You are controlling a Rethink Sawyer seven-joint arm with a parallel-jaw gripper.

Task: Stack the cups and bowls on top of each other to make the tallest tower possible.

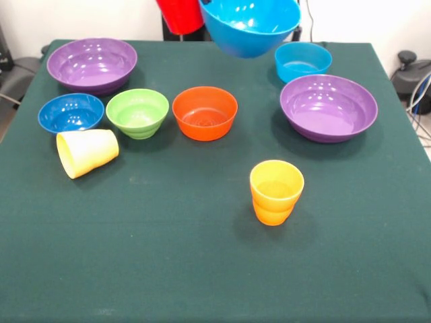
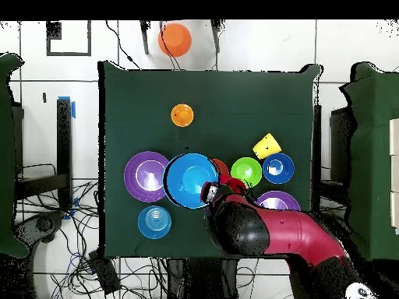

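**Large blue bowl aloft over the far tabletop; other pieces on the cloth**

The large glossy blue plastic bowl [image 1: 250, 25] hangs in the air at the far side of the green-covered tabletop [image 1: 168, 269], rim tilted, clear of everything beneath it. In the overhead view it sits at the end of the red and black arm [image 2: 273, 232], with the hand [image 2: 209, 191] at its rim; the fingers are clamped on the rim. A red part of the arm shows just beside the bowl at the top edge of the front view, and it too appears clear of the cloth.

On the tabletop, front view:
- Wide purple plastic bowl [image 1: 92, 64], far left corner, upright.
- Second wide purple bowl [image 1: 328, 107], right side, upright.
- Small cyan bowl [image 1: 303, 61], just behind the right purple bowl.
- Row of three small bowls, close together: dark blue [image 1: 71, 112], green [image 1: 137, 112], orange [image 1: 205, 112].
- Yellow plastic cup [image 1: 87, 152] lying on its side, mouth toward the left, just in front of the dark blue and green bowls.
- Orange stepped-base cup [image 1: 276, 191] standing upright, alone, well apart from the rest, nearer the front edge.

No piece on the cloth rests on another.
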